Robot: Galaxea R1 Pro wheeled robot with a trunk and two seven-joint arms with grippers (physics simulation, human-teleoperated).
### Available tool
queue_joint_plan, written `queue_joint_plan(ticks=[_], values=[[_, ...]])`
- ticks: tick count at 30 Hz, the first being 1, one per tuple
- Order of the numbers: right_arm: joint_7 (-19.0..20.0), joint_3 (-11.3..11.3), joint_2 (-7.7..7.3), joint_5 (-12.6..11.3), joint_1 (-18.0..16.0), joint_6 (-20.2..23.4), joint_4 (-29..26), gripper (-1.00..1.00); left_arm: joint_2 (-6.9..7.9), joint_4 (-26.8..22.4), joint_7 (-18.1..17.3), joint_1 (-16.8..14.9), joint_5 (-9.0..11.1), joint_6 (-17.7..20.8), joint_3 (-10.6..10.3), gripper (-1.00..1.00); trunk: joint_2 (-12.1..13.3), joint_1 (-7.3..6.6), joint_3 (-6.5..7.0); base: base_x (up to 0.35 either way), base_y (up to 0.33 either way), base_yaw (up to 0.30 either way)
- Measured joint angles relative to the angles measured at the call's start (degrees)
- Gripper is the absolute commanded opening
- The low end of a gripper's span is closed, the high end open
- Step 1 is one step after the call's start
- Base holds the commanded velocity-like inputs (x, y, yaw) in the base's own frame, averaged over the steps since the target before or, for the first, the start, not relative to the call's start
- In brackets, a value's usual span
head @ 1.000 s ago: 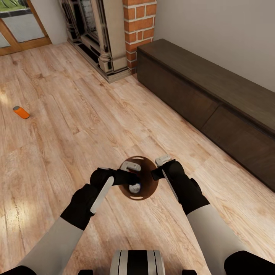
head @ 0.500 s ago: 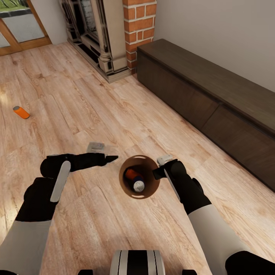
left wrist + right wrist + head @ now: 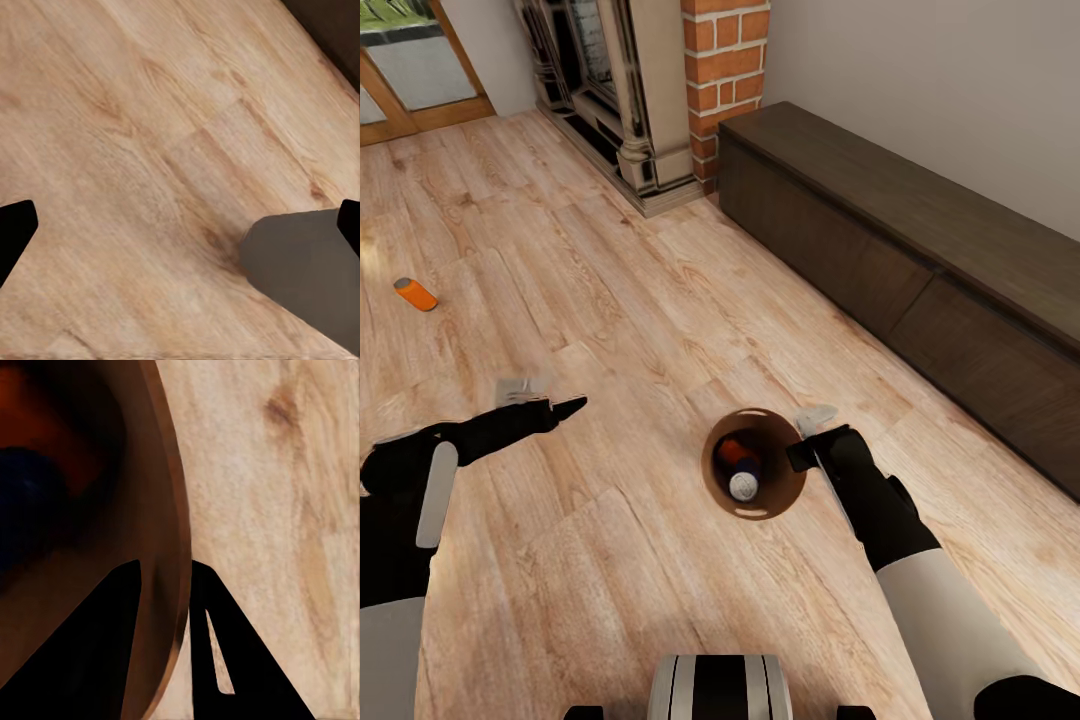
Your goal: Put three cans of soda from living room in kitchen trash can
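Two cans [image 3: 738,465], one orange and one dark blue with a silver top, sit inside the round copper-brown bin [image 3: 788,492] on the plank floor [image 3: 640,290]. A third orange can [image 3: 415,294] stands upright far off at ten o'clock. The right hand [image 3: 812,436] pinches the bin's glossy thin rim [image 3: 174,547], closed on it; the left hand [image 3: 545,398] hangs spread and empty at nine o'clock. I judge the slick wall may slip, or the bin may tip and spill its smooth cans.
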Motion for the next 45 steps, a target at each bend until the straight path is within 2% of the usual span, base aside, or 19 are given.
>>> queue_joint_plan(ticks=[5, 8, 16, 20, 23, 24, 25, 26, 28, 30, 32, 33, 35, 36, 37, 38, 41, 42, 45], values=[[1.1, -1.8, -0.73, 5.6, 1.7, -2.2, -1.5, -1.0, -1.59, 1.6, 1.6, 1.6, -1.7, -1.6, -0.5, 1.0, 0.0, 0.0, 0.0, 0.0, 0.0, 0.0], [1.8, -2.8, -0.72, 7.6, 2.7, -3.4, -2.4, -1.0, -1.72, 2.5, 2.6, 2.6, -1.7, -2.6, -0.5, 1.0, 0.0, 0.0, 0.0, 0.0, 0.0, 0.0], [3.5, -5.5, -0.41, 10.5, 5.4, -6.4, -4.2, -1.0, -1.39, 5.1, 4.5, 5.2, -1.4, -5.1, -0.5, 1.0, 0.0, 0.0, 0.0, 0.0, 0.0, 0.0], [2.0, -5.1, -1.74, 9.8, 6.8, -5.1, -4.0, -1.0, -2.09, 4.8, 5.5, 6.5, -2.7, -3.9, -1.5, 1.0, 0.0, 0.0, 0.0, 0.0, 0.0, 0.0], [2.6, -5.1, -2.75, 11.7, 7.8, -4.3, -4.6, -1.0, -2.2, 4.2, 6.5, 7.5, -3.7, -4.2, -1.8, 1.0, 0.0, 0.0, 0.0, 0.0, 0.0, 0.0], [5.6, -5.0, -7.04, 6.7, 10.8, -1.5, -10.5, -1.0, -2.23, 4.1, 6.6, 12.3, -3.7, -4.8, -1.8, 1.0, 0.0, 0.0, 0.01, 0.0, 0.0, 0.0], [6.3, -5.1, -7.93, 4.8, 11.0, 2.8, -13.0, -1.0, -2.21, 4.1, 6.6, 17.7, -4.1, -5.0, -1.8, 1.0, 0.0, -0.01, -0.01, 0.0, 0.0, 0.0], [6.8, -5.1, -8.51, 3.9, 11.0, -0.8, -11.7, -1.0, -2.25, 4.1, 6.6, 16.7, -3.9, -5.3, -1.8, 1.0, 0.0, 0.0, 0.0, 0.0, 0.0, 0.0], [9.6, -5.1, -11.34, -2.4, 11.0, -0.2, -14.7, -1.0, -2.23, 4.2, 6.7, 16.8, -4.1, -6.8, -1.9, 1.0, 0.0, 0.0, 0.0, 0.0, 0.0, 0.0], [11.7, -5.1, -12.73, -8.3, 11.1, 0.5, -19.0, -1.0, -2.24, 4.3, 6.7, 16.8, -4.2, -7.7, -2.0, 1.0, 0.0, 0.0, 0.0, 0.0, 0.0, 0.0], [13.6, -5.2, -13.91, -11.2, 11.1, 1.0, -20.4, -1.0, -2.25, 4.3, 6.7, 16.9, -4.3, -8.2, -2.0, 1.0, 0.0, -0.01, 0.01, 0.0, 0.0, 0.0], [13.8, -5.2, -14.23, -9.8, 11.2, 1.0, -20.6, -1.0, -2.24, 4.4, 6.7, 16.9, -4.3, -8.4, -2.0, 1.0, 0.0, 0.0, 0.0, 0.0, 0.0, 0.0], [14.3, -5.4, -14.98, -4.7, 11.2, 0.0, -21.7, -1.0, -2.23, 4.7, 6.9, 17.0, -4.3, -9.4, -2.0, 1.0, 0.0, 0.0, 0.0, 0.0, 0.0, 0.0], [14.6, -5.4, -15.16, -3.1, 11.2, -0.1, -22.0, -1.0, -2.23, 5.0, 7.0, 17.0, -4.4, -10.0, -2.0, 1.0, 0.0, 0.0, 0.0, 0.0, 0.0, 0.0], [14.7, -5.4, -15.28, -2.8, 11.2, 0.0, -22.5, -1.0, -2.23, 5.5, 7.2, 17.0, -4.4, -10.5, -2.0, 1.0, 0.0, 0.0, 0.0, 0.0, 0.0, 0.0], [14.8, -5.4, -15.32, -4.0, 11.3, 0.0, -22.9, -1.0, -2.23, 5.7, 7.2, 17.0, -4.4, -10.8, -2.0, 1.0, 0.0, 0.0, 0.0, 0.0, 0.0, 0.0], [15.3, -5.3, -15.44, -9.1, 11.4, 0.9, -23.6, -1.0, -2.24, 6.3, 7.4, 17.0, -4.4, -11.9, -2.0, 1.0, 0.0, 0.0, 0.0, 0.0, 0.0, 0.0], [15.3, -5.3, -15.48, -9.2, 11.5, 1.0, -23.6, -1.0, -2.24, 6.4, 7.4, 17.0, -4.4, -12.1, -2.0, 1.0, 0.0, 0.0, 0.0, 0.0, 0.0, 0.0], [15.2, -5.6, -16.43, -6.0, 12.2, 0.3, -23.8, -1.0, -2.23, 6.6, 7.7, 17.1, -4.3, -12.9, -2.0, 1.0, 0.0, 0.0, 0.0, 0.0, 0.0, 0.0]])
